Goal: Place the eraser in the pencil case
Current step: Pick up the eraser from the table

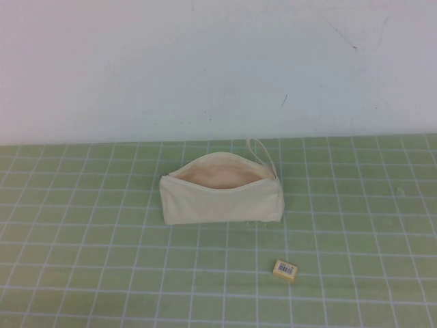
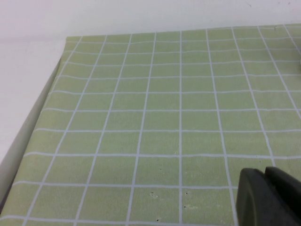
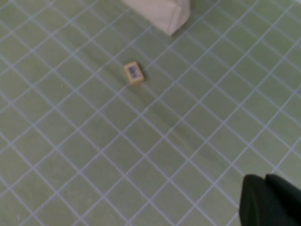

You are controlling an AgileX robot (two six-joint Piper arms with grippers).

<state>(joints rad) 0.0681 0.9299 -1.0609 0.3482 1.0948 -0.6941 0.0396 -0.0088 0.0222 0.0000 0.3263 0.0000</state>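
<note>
The cream pencil case point(image 1: 222, 191) lies in the middle of the green grid mat, its zip mouth open and showing pale beige lining, a loop strap point(image 1: 263, 154) at its right end. The tiny tan eraser point(image 1: 285, 269) with a barcode label lies on the mat in front of the case, to its right. In the right wrist view the eraser point(image 3: 133, 73) lies near a corner of the case point(image 3: 162, 13). My right gripper point(image 3: 265, 181) is shut and empty, well away from the eraser. My left gripper point(image 2: 264, 173) is shut and empty over bare mat. Neither arm shows in the high view.
The green grid mat point(image 1: 102, 260) covers the table up to a white back wall point(image 1: 205, 61). In the left wrist view the mat's edge point(image 2: 42, 103) meets a white surface.
</note>
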